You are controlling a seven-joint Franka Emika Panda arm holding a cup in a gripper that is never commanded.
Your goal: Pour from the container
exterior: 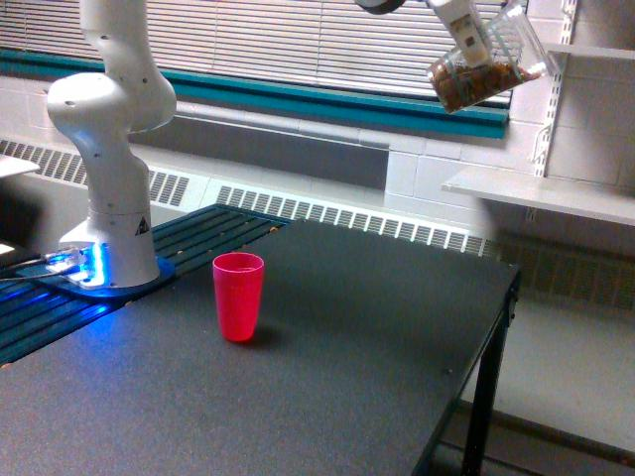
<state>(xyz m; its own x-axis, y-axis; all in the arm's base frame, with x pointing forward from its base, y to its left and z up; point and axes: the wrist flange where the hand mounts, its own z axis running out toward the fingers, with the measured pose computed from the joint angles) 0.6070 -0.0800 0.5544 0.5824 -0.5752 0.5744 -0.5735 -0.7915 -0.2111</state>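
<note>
A robotics lab, by the look of it — a white robot arm bolted at the left onto a dark work table, its base glowing blue. Beyond — window blinds, painted block wall, a radiator grille and white shelves far right.

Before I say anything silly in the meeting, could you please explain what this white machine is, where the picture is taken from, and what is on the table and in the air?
The white column is the base of a robot arm, bolted at the table's corner; blue lights glow at its foot. The one picture comes from a camera standing off the arm, looking across the dark table. On the table stands an empty-looking red cup, upright. At the top, toward the exterior view's right, the arm's claw holds a clear container with brown bits inside. It is held high and tilted almost onto its side, well away from the red cup, not above it. Nothing is seen spilling. Behind are window blinds and a wall shelf.
</note>
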